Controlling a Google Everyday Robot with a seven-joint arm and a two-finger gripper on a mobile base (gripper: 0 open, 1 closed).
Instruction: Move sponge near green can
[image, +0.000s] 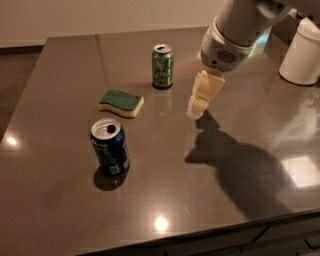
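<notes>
The sponge (121, 102) lies flat on the dark table, green scrub side up over pale yellow foam. The green can (162, 66) stands upright behind it and to its right, a short gap away. My gripper (199, 107) hangs from the white arm that comes in from the upper right. It hovers above the table, to the right of the sponge and in front of and right of the green can, touching neither.
A dark blue can (109, 146) with an opened top stands in front of the sponge. A white container (302, 51) stands at the back right. The table's front edge (210, 235) runs along the bottom.
</notes>
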